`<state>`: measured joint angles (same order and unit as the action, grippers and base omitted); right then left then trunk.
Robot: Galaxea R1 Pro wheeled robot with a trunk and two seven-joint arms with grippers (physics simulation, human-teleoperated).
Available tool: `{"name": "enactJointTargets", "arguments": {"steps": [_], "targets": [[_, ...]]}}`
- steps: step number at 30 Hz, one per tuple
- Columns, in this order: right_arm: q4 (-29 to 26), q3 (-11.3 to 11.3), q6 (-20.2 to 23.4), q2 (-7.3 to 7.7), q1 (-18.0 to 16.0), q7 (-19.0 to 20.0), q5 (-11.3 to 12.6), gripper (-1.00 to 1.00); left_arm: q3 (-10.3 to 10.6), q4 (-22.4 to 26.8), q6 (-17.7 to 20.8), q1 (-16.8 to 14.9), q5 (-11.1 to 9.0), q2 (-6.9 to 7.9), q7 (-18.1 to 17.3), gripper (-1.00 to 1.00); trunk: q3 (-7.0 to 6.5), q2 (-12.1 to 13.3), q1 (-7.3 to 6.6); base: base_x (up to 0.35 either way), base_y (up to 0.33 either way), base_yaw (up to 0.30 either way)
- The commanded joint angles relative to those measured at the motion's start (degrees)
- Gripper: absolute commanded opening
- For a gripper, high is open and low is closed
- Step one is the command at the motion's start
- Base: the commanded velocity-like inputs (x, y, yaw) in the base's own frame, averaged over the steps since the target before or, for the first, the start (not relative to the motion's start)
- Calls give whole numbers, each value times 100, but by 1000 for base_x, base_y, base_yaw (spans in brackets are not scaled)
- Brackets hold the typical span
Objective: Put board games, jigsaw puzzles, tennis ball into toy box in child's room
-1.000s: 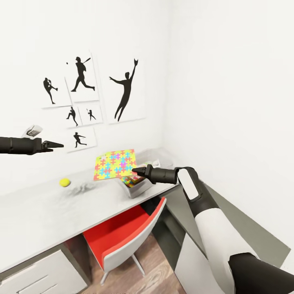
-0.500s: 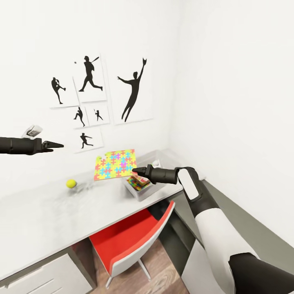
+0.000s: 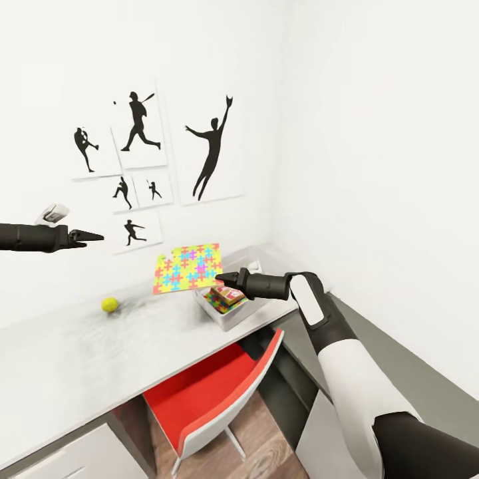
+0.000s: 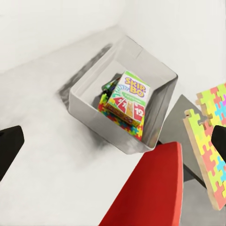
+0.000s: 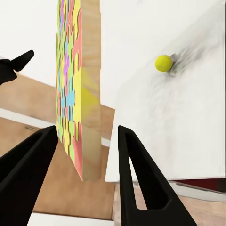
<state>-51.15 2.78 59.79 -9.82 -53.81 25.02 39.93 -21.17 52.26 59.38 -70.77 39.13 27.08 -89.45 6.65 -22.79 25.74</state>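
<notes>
I have the table [image 3: 80,359] across the lower left of the head view, the toy box [image 3: 229,313] at centre already holding the SKIP-BO box [image 4: 128,98]. My right gripper [image 3: 217,277] pinches a puzzle [image 3: 187,267] in the air short of the toy box; next, bring it over the box. Left gripper [image 3: 100,235]: open and empty. The ball [image 3: 110,305] waits left.

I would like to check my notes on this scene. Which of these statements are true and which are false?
1. The tennis ball lies on the table. True.
2. The toy box is empty. False: a SKIP-BO box lies inside it.
3. The right gripper holds a jigsaw puzzle in the air. True.
4. The chair at the table is blue. False: it is red with a white shell.
</notes>
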Motion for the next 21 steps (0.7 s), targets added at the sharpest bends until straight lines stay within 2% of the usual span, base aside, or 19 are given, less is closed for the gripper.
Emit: {"name": "enactJointTargets", "arguments": {"steps": [1, 14, 21], "targets": [[1, -6, 11, -2, -7, 56, -56, -100, -9, 3, 56, -7, 60, -1, -55, 100, 12, -13, 4, 10, 59, -89], [0, -6, 5, -2, -2, 56, -56, -100, -8, 3, 49, -1, 57, -1, -55, 100, 9, -13, 4, 120, 66, -18], [0, -6, 11, 2, -4, 56, -56, -100, -10, 3, 47, 5, 57, -1, -55, 100, 8, -13, 4, 22, 9, 0]]}}
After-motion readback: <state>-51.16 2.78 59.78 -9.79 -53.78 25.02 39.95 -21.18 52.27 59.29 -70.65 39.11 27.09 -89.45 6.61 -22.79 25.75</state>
